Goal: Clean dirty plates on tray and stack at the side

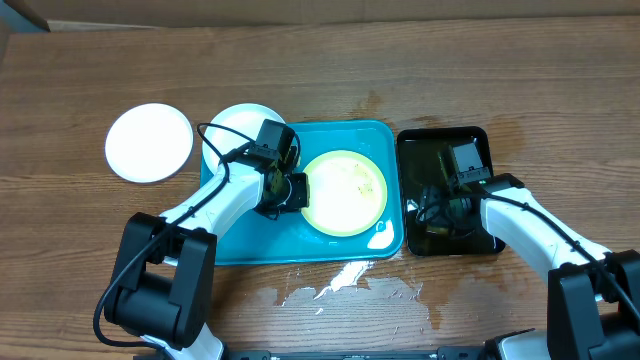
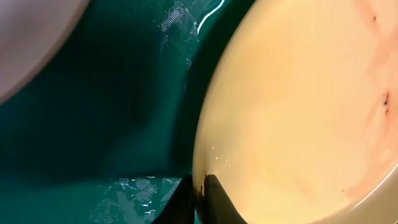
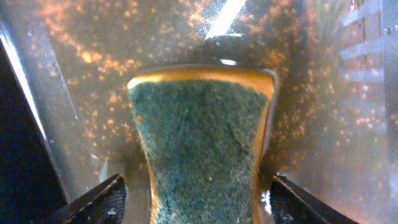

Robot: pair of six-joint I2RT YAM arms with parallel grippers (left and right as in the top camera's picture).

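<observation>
A pale yellow-green plate lies in the right half of the turquoise tray. My left gripper is shut on the plate's left rim. In the left wrist view the two dark fingers pinch the plate's edge over the wet tray floor. One white plate rests on the table at the left. Another white plate sits at the tray's back left corner, partly under my left arm. My right gripper is open, one finger on each side of a green-topped sponge, with gaps on both sides.
The sponge lies in a black tray holding water, right of the turquoise tray. A puddle of spilled water spreads on the wooden table in front of the turquoise tray. Small reddish smears mark the yellow-green plate.
</observation>
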